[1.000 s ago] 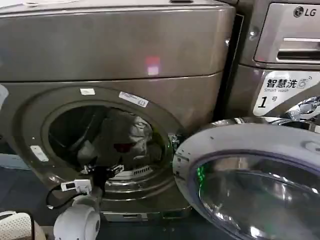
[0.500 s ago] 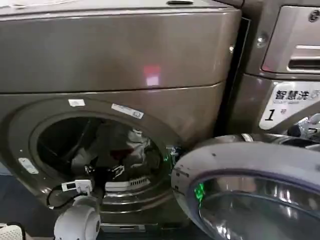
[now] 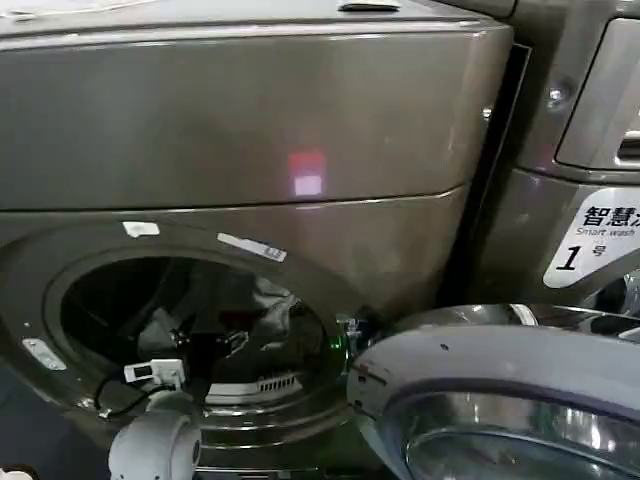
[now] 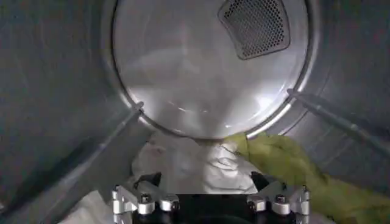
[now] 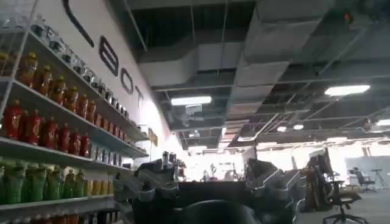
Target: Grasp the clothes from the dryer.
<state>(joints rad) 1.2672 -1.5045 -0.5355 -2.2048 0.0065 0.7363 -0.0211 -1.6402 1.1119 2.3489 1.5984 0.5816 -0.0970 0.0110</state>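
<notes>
The dryer (image 3: pixel 300 110) is bronze-brown and its round porthole stands open, with the grey glass-windowed door (image 3: pixel 480 355) swung out to the right. Inside the drum lie the clothes (image 3: pixel 272 300). In the left wrist view they are a crumpled white-grey piece (image 4: pixel 186 164) with a lime-green piece (image 4: pixel 286 161) beside it, at the foot of the drum's back wall. My left gripper (image 3: pixel 205 345) reaches in through the porthole. It is open (image 4: pixel 207 179), its fingers spread either side of the white fabric just above it. My right gripper (image 5: pixel 210 173) is open and holds nothing, pointing up at the ceiling.
A like machine with a white "1" sticker (image 3: pixel 590 245) stands close on the right. The open door takes up the space in front of it. My left arm's white elbow (image 3: pixel 155 445) hangs below the porthole rim. Shelves of bottles (image 5: pixel 49 128) stand by the right arm.
The head view has drawn closer to the dryer, so the porthole sits lower and further left. My left arm stays inside the drum mouth.
</notes>
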